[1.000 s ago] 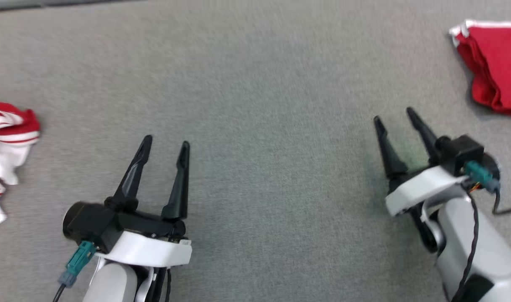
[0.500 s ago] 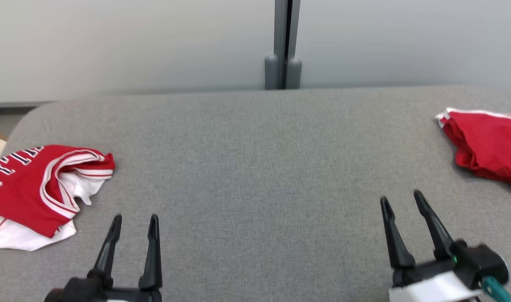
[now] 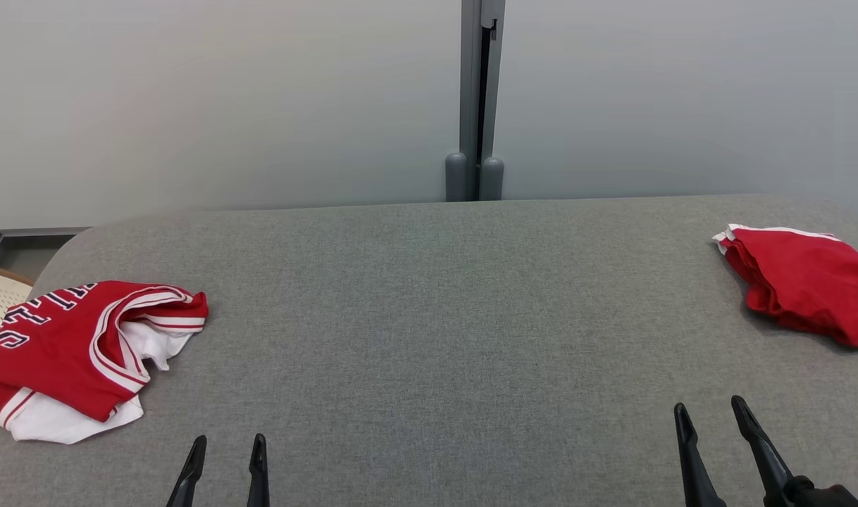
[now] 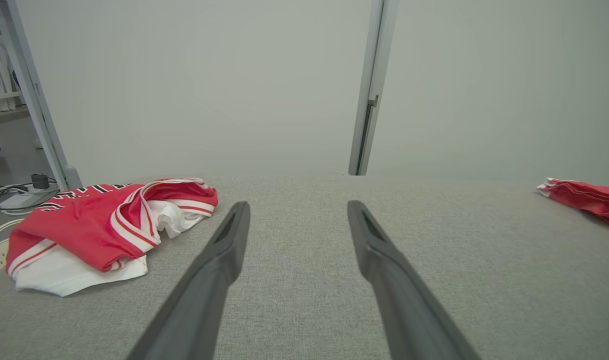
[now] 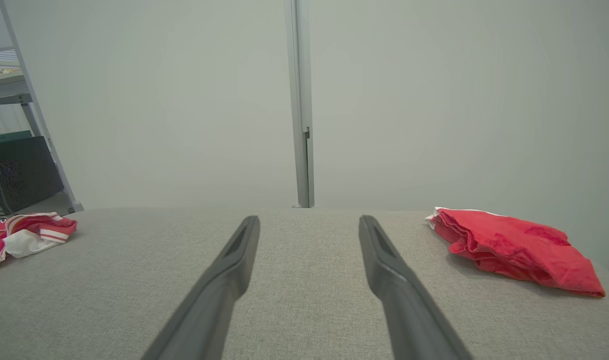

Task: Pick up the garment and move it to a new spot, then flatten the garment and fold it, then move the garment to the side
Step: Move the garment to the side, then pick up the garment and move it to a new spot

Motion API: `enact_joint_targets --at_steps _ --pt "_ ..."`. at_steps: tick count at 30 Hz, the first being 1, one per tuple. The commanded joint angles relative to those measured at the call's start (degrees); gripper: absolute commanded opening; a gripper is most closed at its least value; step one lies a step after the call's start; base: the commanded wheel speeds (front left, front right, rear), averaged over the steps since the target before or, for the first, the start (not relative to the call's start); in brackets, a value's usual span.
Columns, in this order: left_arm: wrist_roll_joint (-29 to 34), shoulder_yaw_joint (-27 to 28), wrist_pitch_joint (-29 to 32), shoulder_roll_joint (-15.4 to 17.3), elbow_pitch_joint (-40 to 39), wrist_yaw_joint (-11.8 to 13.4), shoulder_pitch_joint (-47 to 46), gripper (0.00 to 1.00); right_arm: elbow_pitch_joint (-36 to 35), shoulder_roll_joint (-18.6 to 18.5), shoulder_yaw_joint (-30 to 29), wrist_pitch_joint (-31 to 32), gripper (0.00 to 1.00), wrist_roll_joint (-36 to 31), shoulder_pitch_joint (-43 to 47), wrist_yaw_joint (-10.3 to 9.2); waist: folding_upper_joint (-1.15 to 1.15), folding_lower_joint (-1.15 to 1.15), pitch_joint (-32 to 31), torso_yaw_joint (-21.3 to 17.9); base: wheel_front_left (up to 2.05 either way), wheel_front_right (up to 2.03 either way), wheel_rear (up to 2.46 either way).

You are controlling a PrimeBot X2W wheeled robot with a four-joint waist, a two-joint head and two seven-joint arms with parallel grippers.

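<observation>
place: lab or office test bay, I'd say
before me: gray cloth-topped table
behind it: plain pale partition, metal post
my left: floor cables, metal shelf

The light is bright, soft and even, with no glare and no clear single source. In the head view the grey woven tabletop shows its weave crisply beyond the fingertips. The crumpled red-and-white jersey, far left of the left gripper's dark fingers, casts only a thin, faint shadow along its hem. The folded red cloth, beyond and right of the right gripper's dark fingers, lays a slightly darker shadow on its near side. In both wrist views the finger bases blur close to the lens. In the left wrist view the pale grey upright post beyond the fingertips leans with wide-angle distortion.
</observation>
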Motion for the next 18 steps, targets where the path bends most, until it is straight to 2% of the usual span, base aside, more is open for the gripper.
enact_joint_targets --at_steps 1,11,15,18 --pt "-0.17 0.23 -0.08 0.15 0.2 0.3 -0.43 1.0 -0.18 -0.04 0.11 -0.04 1.0 0.08 0.69 -0.07 0.0 0.0 -0.13 -0.08 0.0 0.0 0.0" --pt "-0.03 -0.2 -0.08 0.16 0.84 0.46 -0.74 1.0 -0.12 0.11 0.34 -0.04 1.0 0.51 1.57 -0.07 0.0 0.0 -0.96 0.44 0.0 0.0 0.0" --pt "0.47 -0.68 -0.08 0.16 1.04 0.74 -1.22 1.0 -0.41 0.22 0.51 -0.04 1.0 0.81 2.15 -0.07 0.0 0.0 -1.01 3.42 0.0 0.0 0.0" --pt "0.92 -0.85 -0.08 0.2 1.22 0.65 -1.39 1.0 -0.37 0.21 1.06 -0.04 1.0 0.93 2.76 -0.07 0.0 0.0 -0.92 7.48 0.0 0.0 0.0"
